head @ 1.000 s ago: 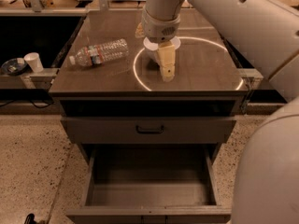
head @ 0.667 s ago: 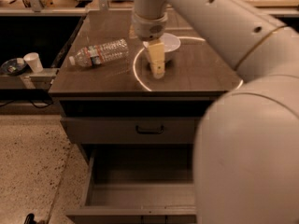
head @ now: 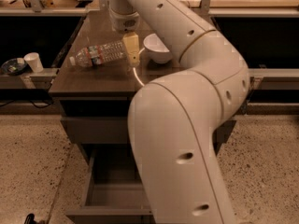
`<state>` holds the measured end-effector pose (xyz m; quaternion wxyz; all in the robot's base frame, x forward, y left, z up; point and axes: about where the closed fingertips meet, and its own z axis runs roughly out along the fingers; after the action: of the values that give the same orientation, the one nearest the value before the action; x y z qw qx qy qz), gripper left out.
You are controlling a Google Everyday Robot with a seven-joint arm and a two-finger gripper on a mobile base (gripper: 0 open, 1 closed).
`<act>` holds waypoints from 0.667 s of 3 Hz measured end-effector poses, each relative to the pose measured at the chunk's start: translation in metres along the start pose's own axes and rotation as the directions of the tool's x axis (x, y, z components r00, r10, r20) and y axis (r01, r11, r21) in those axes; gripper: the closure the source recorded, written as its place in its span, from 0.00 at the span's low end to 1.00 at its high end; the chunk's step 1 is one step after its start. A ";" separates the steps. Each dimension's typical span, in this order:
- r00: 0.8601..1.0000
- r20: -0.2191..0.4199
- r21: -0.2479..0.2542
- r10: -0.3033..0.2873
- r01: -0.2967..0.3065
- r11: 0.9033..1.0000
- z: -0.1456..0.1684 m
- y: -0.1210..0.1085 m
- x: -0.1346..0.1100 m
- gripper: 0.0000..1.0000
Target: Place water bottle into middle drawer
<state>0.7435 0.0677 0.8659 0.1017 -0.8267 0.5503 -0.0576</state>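
Camera view, single item list. Gripper (head: 131, 50): at the far end of the white arm (head: 187, 139), low over the cabinet top (head: 93, 80), just beside the right-hand end of the water bottle (head: 98, 54); whether it touches the bottle, and whether it is open or closed, cannot be told. Change noted: a second ago the gripper hangs over the white bowl (head: 158, 47); it now stands to the left of the bowl, at the bottle, and the arm fills the near right of the view. Water bottle: lies on its side on the cabinet top, cap to the left, in the same spot as before, not lifted. Middle drawer (head: 114, 195): pulled open below the closed drawer front (head: 93, 129), its floor bare where visible, right half hidden by the arm. Paper cup (head: 33, 62): on the ledge at far left, well apart. Judgement: approach is still under way; grasp, lift and carry down to the drawer are not yet done.
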 end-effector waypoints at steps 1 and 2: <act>1.000 0.007 0.033 0.004 -0.005 0.999 0.006 -0.023 -0.014 0.00; 0.997 0.078 0.025 0.019 -0.021 0.999 0.018 -0.032 -0.031 0.19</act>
<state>0.7640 0.1097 0.8562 0.1342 -0.8214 0.5534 -0.0313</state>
